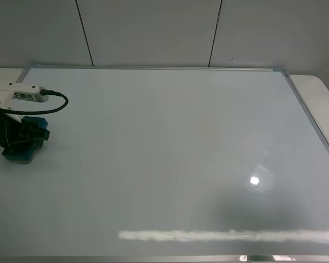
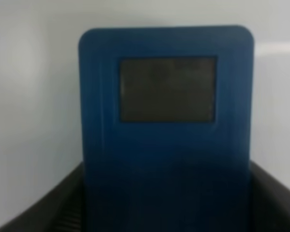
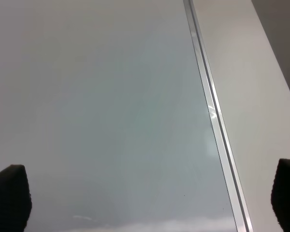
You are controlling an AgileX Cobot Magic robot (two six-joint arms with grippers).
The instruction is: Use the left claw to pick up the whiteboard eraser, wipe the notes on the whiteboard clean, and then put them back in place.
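Left claw [image 1: 23,137] sits at the far left edge of the whiteboard [image 1: 170,142], closed around the whiteboard eraser [image 1: 22,147]. In the left wrist view the eraser [image 2: 166,130] fills the space between the two dark fingers [image 2: 43,212], its long axis running straight out along the claw's reach, one darker square patch facing the camera. Whether the fingers press its sides or merely bracket it cannot be told with certainty; the fit looks snug, so a grip is judged likely.

Eraser rests on or just above the board surface near the left frame. No red notes show anywhere on the board in the high view; the surface reads clean, with only glare. Judgement: wiping is done and the set-down is in hand, so the coming move turns on releasing the eraser flat where it lies.

Left arm is low, wrist camera and its black cable above the claw. Right claw [image 3: 150,198] hovers over the board's right frame, fingertips wide apart, holding nothing, well apart from the eraser.
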